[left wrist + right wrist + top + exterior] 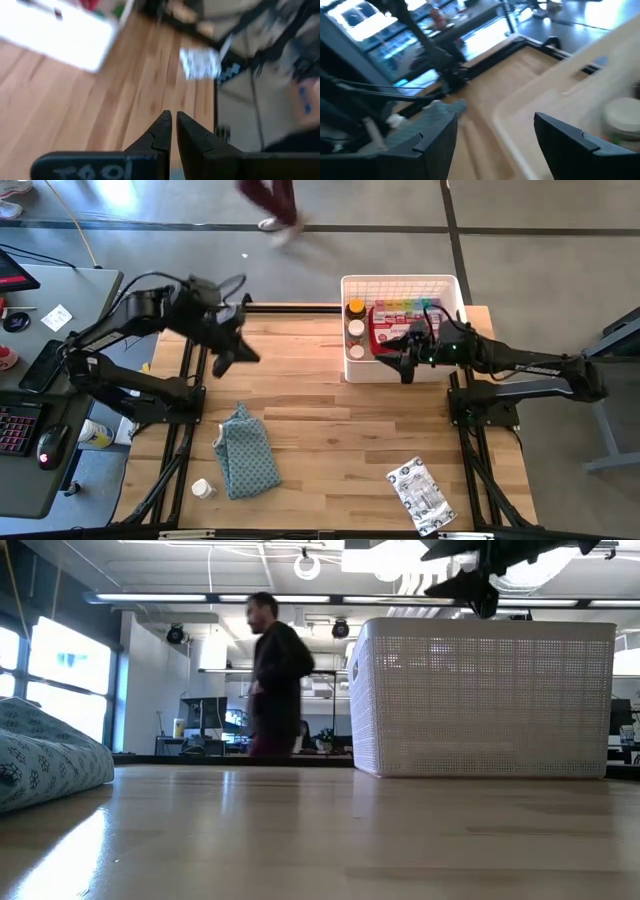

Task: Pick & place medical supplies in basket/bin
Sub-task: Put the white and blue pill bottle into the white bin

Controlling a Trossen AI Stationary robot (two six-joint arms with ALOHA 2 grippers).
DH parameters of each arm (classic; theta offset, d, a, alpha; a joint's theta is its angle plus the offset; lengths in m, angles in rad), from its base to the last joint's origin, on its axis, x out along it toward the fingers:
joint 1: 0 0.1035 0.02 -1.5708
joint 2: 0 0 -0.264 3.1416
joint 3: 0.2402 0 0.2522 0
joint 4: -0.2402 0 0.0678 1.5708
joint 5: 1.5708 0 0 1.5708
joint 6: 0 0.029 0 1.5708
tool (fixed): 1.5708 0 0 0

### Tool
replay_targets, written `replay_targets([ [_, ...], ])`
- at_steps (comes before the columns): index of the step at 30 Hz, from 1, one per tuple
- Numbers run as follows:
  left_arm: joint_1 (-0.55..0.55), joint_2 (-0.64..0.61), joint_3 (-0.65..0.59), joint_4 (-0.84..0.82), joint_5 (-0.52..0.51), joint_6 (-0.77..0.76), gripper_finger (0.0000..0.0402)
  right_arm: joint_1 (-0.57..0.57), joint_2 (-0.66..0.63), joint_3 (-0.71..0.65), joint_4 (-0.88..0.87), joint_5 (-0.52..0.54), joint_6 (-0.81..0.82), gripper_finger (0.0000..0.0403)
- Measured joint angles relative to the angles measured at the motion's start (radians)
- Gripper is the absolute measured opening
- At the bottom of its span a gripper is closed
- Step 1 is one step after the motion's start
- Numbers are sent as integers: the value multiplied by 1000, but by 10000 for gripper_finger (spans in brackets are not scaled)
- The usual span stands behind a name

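From above, the white bin sits at the far edge of the table, right of centre, its long axis running left to right. Inside lie a red first-aid case, a rainbow pill organizer along the far wall with its length left to right, and pill bottles lined near to far against the left wall. The right gripper hangs over the bin's near rim, fingers spread and empty. The left gripper hovers over the far left of the table, fingers together, holding nothing. A silver-white packet lies near the near right corner, its length slanting near-right. A patterned cloth and a small white bottle lie near left. The middle boards are bare.

At table height, the bin stands far right, the cloth at left; a person walks behind.

The left wrist view shows closed fingers, the packet beyond.

The right wrist view shows parted fingers over the bin's rim.
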Motion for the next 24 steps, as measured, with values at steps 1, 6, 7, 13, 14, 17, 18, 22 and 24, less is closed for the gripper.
replay_targets([
  [1,-35,1,16,-51,-31,0,62,25,2,0,13,7,7,254],
  [6,-161,0,41,-262,-97,-65,81,145,3,0,105,96,26,254],
  [7,-180,1,41,-305,-98,-91,93,167,3,0,123,118,26,254],
  [13,-327,41,39,-458,-73,-240,203,295,3,1,196,247,26,254],
  [14,-352,53,39,-458,-66,-249,223,317,3,1,199,269,27,254],
  [17,-443,82,39,-457,-68,-253,276,386,3,1,216,333,30,254],
  [18,-479,95,39,-457,-72,-249,292,410,3,1,224,355,30,254],
  [22,-627,148,39,-456,-129,-222,334,499,3,1,237,448,30,254],
  [24,-691,176,39,-458,-159,-219,345,538,3,1,251,490,30,254],
])
